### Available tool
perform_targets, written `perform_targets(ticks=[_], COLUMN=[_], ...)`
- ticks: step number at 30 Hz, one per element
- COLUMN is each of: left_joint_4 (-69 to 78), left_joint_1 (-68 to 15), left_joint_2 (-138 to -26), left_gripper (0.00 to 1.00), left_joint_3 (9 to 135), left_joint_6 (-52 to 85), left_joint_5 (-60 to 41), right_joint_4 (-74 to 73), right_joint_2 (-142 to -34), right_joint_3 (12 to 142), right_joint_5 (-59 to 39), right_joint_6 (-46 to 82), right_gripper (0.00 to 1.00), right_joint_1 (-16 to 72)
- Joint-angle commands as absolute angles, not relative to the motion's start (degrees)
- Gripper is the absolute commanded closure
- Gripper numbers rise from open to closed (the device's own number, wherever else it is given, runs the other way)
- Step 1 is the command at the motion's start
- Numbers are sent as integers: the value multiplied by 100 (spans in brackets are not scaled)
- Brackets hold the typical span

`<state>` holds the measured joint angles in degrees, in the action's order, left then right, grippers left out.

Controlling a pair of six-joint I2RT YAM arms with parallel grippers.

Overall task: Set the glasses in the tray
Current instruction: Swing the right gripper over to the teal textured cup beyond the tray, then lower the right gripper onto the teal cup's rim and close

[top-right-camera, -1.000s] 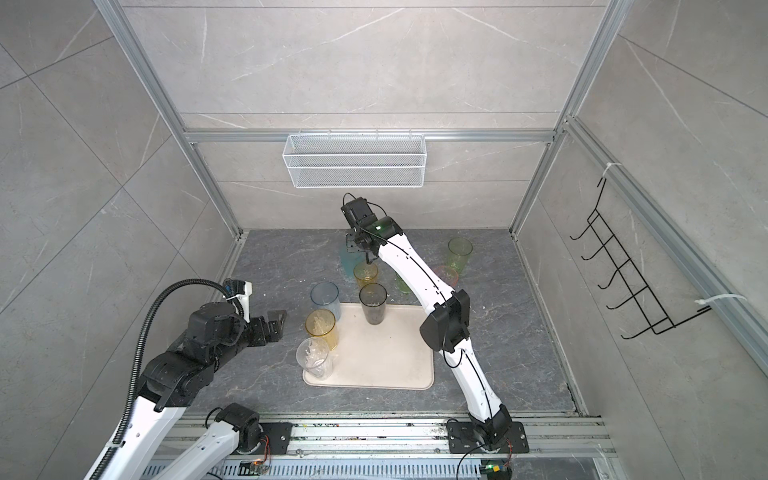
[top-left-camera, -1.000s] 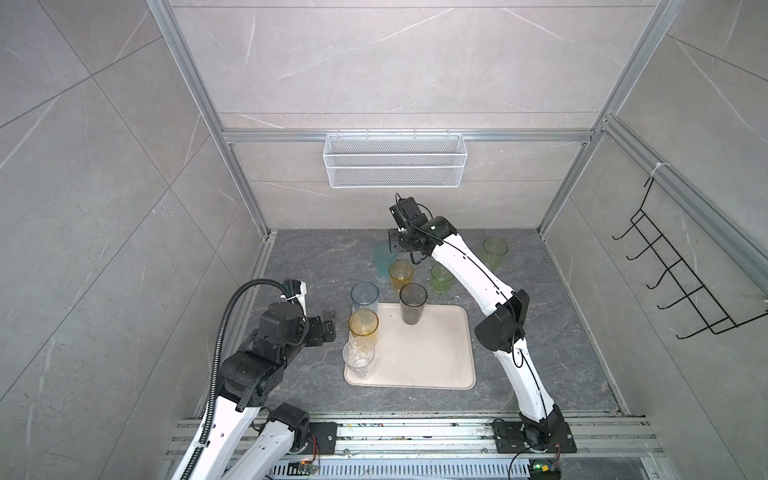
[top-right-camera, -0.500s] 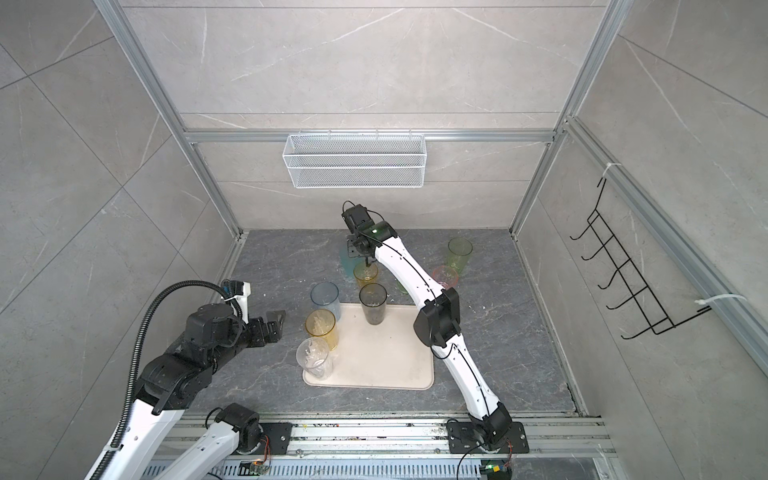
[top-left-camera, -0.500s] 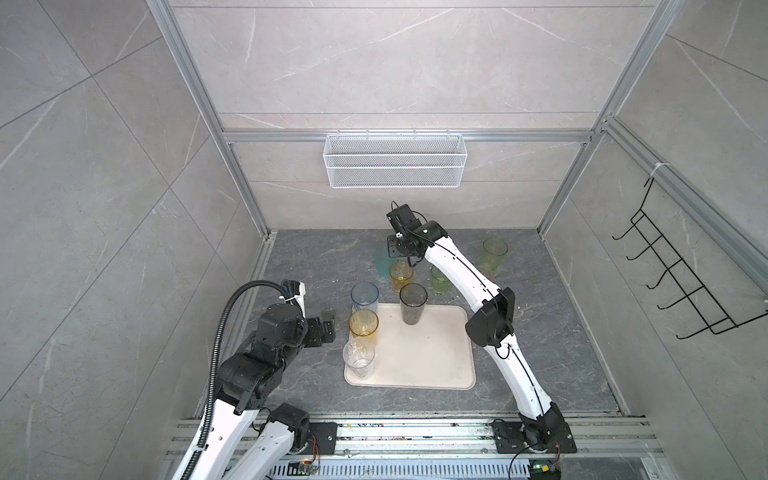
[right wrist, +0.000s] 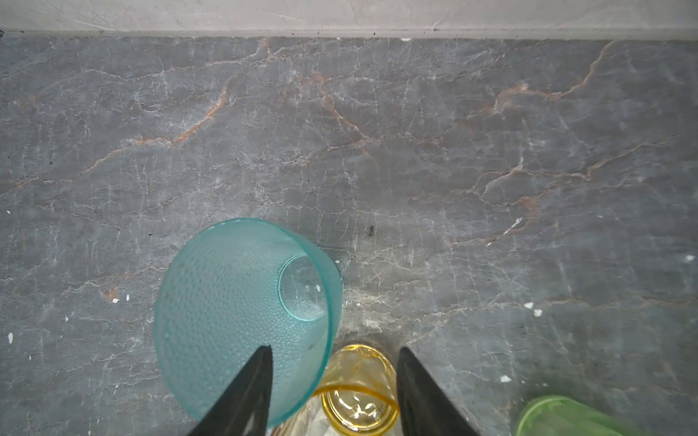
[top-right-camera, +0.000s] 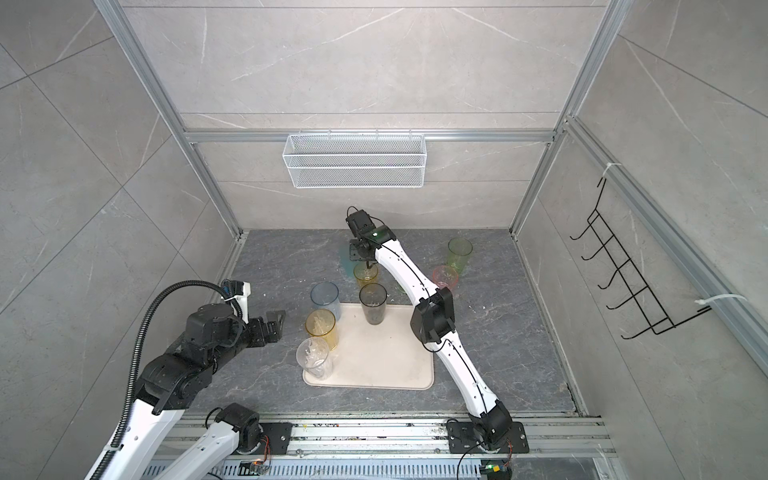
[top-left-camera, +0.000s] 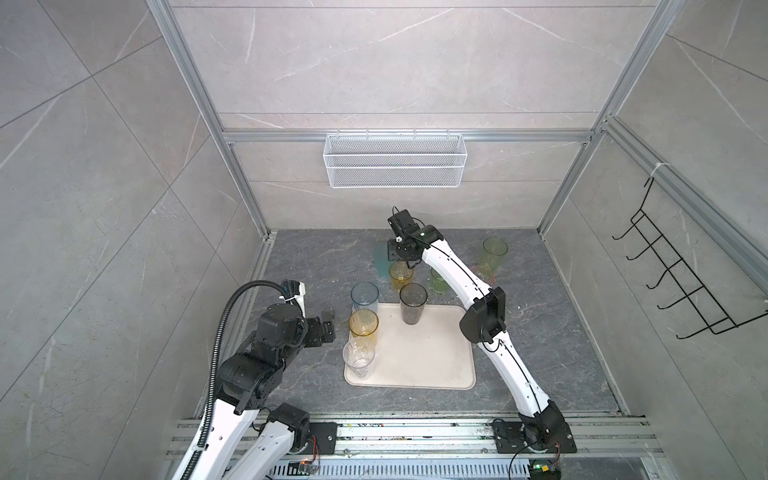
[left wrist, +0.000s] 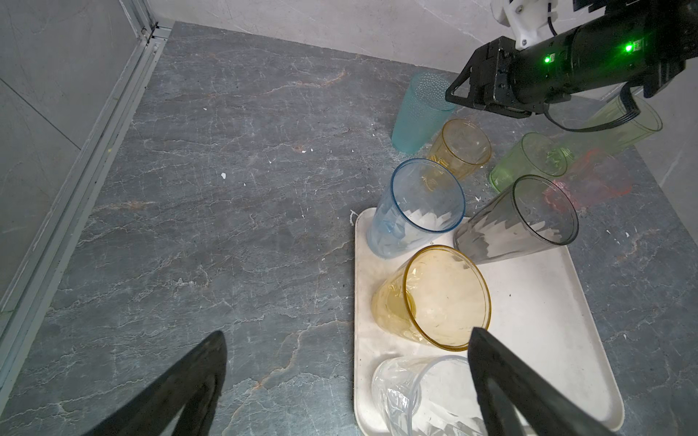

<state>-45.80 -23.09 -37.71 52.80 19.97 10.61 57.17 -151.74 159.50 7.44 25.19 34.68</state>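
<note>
No readable text, labels or numbers anywhere.

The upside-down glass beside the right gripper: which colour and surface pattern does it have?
The glass is translucent teal with a fine dotted texture, best seen in the right wrist view.

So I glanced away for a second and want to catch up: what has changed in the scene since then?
The right gripper has come down at the back, now straddling the small amber tumbler beside the teal tumbler, jaws part open, nothing lifted. The left gripper stays wide open beside the tray; all glasses unmoved.
</note>
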Motion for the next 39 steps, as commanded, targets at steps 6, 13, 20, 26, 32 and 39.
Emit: perform_targets(ticks=[6,13,20,26,32,39], left_joint_4=[-4429,-4412,-4421,-4421,-4430,-4430], left_joint_1=[-2279,-2276,-2276,-2276,-2276,-2276], left_joint_2=[-3761,-3764,-3797,-3805,-3803,-3809], left_gripper=[0,0,0,0,0,0], left_joint_3=[5279,5280,5282,5278,5266,5269], left_joint_6=[2070,2065,2054,2065,2065,2068], left_joint_5=[1178,1161,1138,1150,1160,1157], right_joint_4=[5582,5387,5300,5274,5274,5275], right_joint_2=[-15440,-15587,-15723,-15719,-15636,-15520], right_joint_3=[16221,16224,16262,16265,16274,16277], right_joint_5=[554,537,501,466,448,464], right_joint_6=[2737,2743,2778,2794,2761,2747], right_gripper=[47,52,59,60,60,66], right_joint_1=[3421,3395,3379,3366,3357,3356])
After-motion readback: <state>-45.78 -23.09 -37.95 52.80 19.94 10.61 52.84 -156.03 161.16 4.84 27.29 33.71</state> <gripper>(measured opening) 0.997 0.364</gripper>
